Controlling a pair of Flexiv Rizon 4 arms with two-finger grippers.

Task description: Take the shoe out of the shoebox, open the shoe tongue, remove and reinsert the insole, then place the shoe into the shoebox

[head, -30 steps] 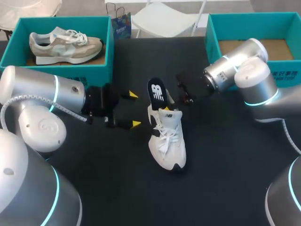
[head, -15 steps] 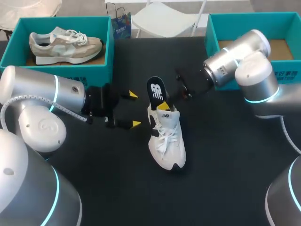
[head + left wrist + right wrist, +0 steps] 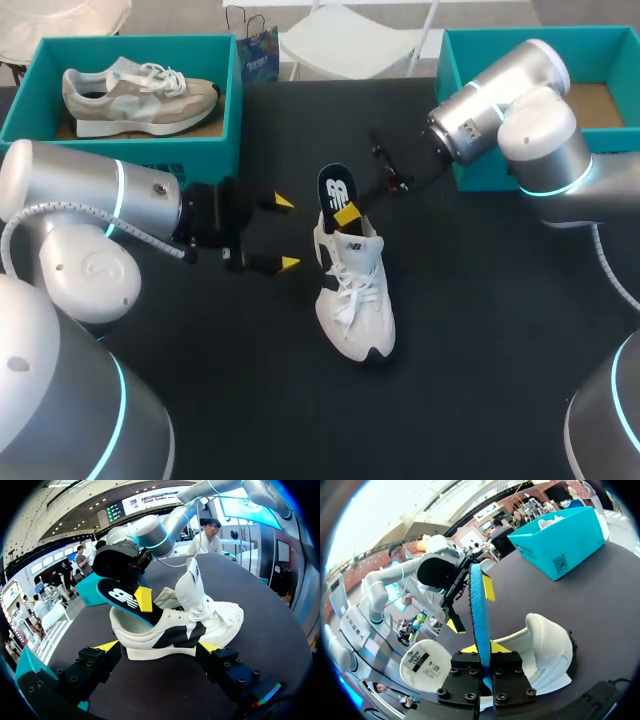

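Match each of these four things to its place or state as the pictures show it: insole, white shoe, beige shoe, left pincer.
Things:
1. insole
2. white shoe
3. beige shoe
4. left pincer

Places or states:
A. inside the left box
B. open, beside the white shoe
C. standing on the table
D. gripped by the right pincer

Pairs: 1-D, 2-C, 3-A, 4-B
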